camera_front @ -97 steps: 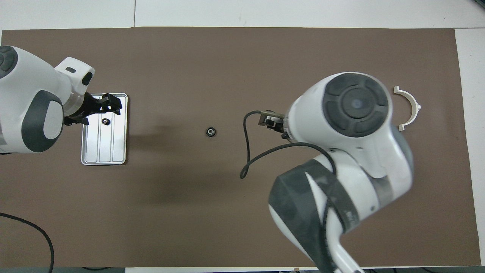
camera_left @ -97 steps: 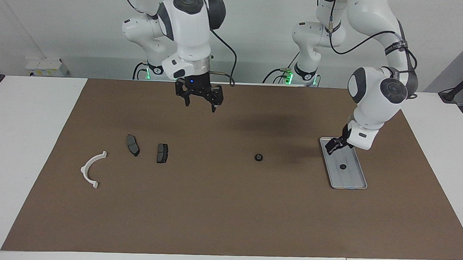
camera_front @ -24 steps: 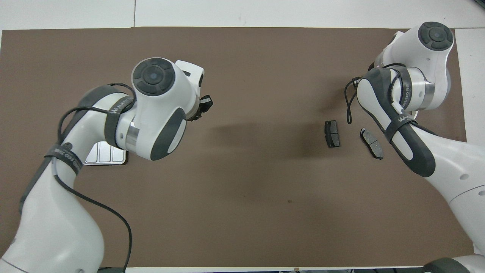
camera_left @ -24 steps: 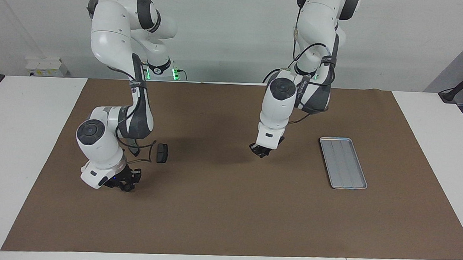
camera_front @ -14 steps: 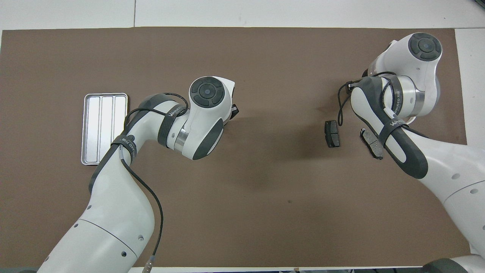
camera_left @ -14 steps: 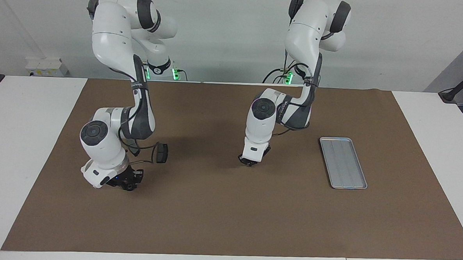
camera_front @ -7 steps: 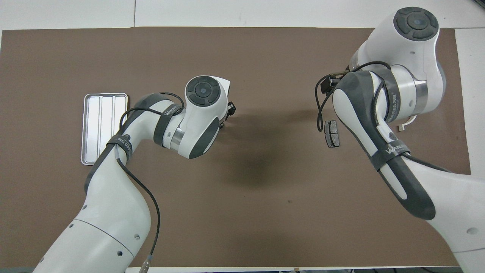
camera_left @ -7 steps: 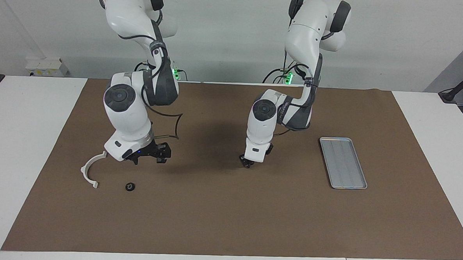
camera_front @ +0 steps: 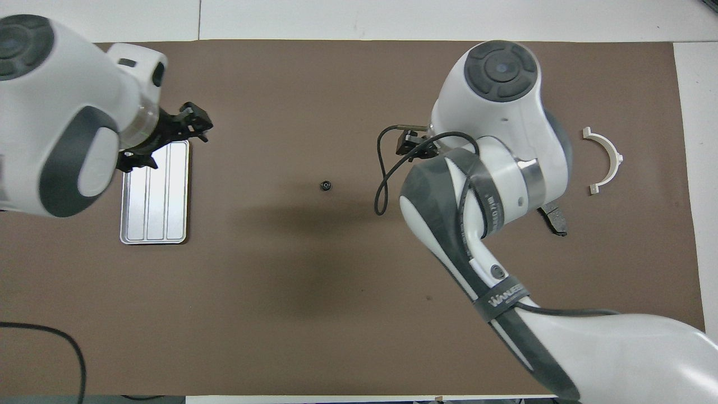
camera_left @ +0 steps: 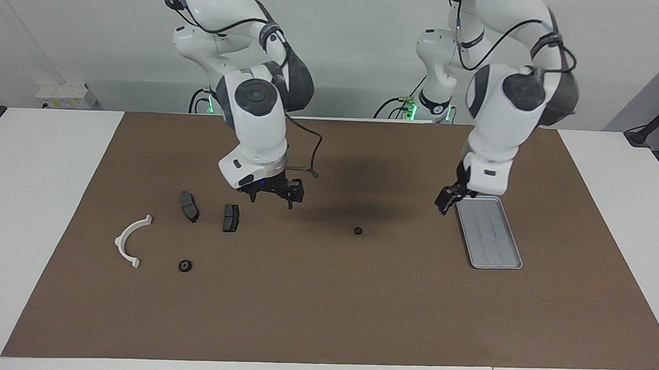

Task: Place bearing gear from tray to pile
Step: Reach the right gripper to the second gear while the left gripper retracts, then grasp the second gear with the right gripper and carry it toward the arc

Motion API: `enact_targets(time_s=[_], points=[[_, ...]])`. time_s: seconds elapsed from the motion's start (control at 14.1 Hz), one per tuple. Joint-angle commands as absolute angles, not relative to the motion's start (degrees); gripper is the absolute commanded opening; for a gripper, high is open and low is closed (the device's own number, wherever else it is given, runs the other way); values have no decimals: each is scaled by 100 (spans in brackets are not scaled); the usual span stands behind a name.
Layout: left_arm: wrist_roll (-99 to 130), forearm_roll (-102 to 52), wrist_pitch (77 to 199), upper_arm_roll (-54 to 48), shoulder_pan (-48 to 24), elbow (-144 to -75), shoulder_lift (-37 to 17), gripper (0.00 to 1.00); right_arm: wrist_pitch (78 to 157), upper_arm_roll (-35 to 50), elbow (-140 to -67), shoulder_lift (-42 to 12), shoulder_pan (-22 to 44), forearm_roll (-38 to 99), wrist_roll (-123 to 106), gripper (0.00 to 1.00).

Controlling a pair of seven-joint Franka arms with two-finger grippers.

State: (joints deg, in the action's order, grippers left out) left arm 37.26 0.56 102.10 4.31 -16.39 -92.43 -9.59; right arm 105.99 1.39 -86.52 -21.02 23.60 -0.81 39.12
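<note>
With both the left gripper point(camera_left: 448, 202) and right gripper point(camera_left: 273, 193) open and empty, the small gear point(camera_left: 357, 231) mid-mat could roll away — a hasty, off-centre pinch would flick it.

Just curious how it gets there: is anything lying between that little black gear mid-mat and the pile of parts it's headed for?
Nothing visible does. The mat is bare between the small gear and the nearest brake pad. The right gripper hangs open over that stretch, above the mat.
</note>
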Motion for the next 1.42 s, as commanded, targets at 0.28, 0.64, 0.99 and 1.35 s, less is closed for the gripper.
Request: enact_targets(time_s=[0.28,0.64,0.99,1.35], points=[[1847,97,9370,360,-687,-9606,-53,100,11118,106,-8098,-3020,3426,-8,6211,100],[1661,88,9202,-52,-150,-9677,9,100,11503,70,-7277,-4060,3744,-123,6820,100],[1661,79,8947,-88,-149,-9712,167,100,11838,62,-7277,-4324,3814,-237,6899,100],[1187,-26,9114,-79,-97,-9888,246,100,11935,79,-7286,-4465,3823,-430,6987,99]])
